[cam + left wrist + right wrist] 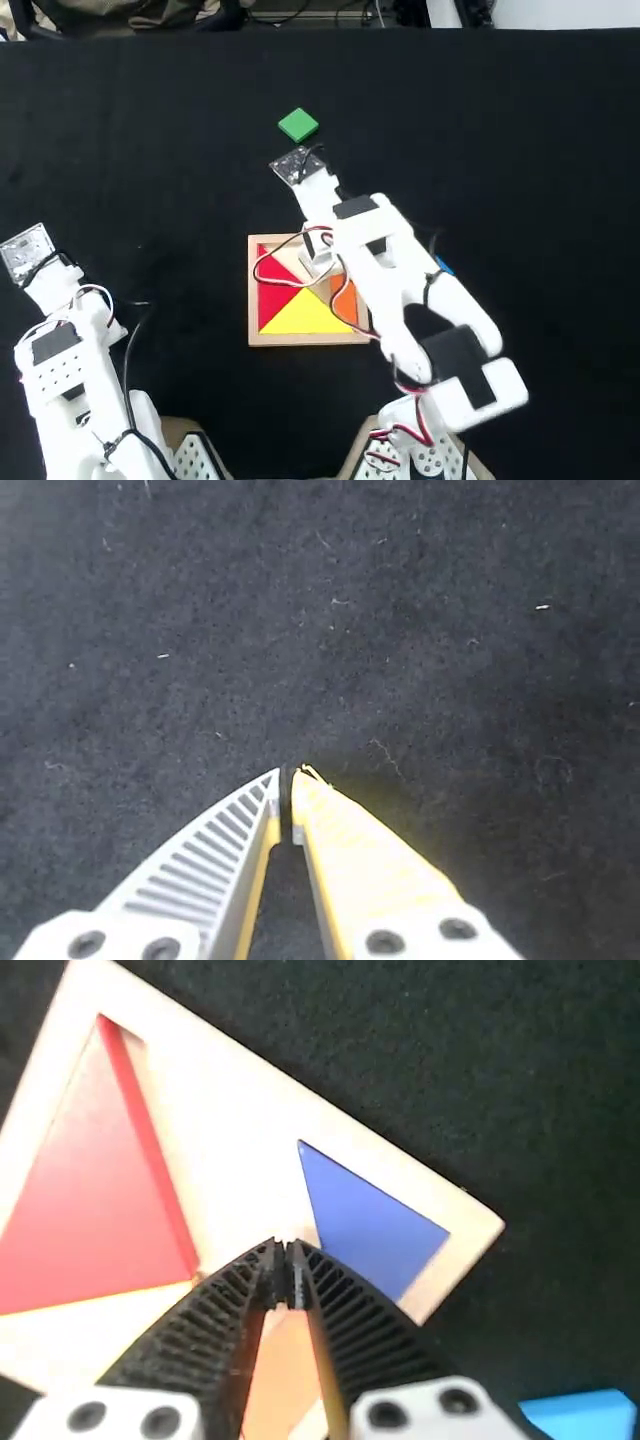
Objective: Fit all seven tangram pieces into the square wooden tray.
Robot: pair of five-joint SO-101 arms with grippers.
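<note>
The square wooden tray (pixel 256 300) lies at mid-table. It holds a red triangle (pixel 272 295), a yellow triangle (pixel 305 318) and an orange piece (pixel 345 298). The right wrist view shows the tray rim (pixel 250 1110), the red triangle (pixel 90 1190) and a blue triangle (pixel 365 1225) in a tray corner. My right gripper (pixel 285 1250) hangs shut over the tray's inside, between those two triangles, with nothing in it. A green square (pixel 298 125) rests on the cloth beyond the tray. My left gripper (pixel 288 776) is shut and empty above bare black cloth at the left.
A light blue piece (pixel 580 1412) lies on the cloth just outside the tray, showing beside the right arm (pixel 443 267). The right arm (pixel 400 290) covers the tray's right part. Black cloth covers the table, with the far edge at the back.
</note>
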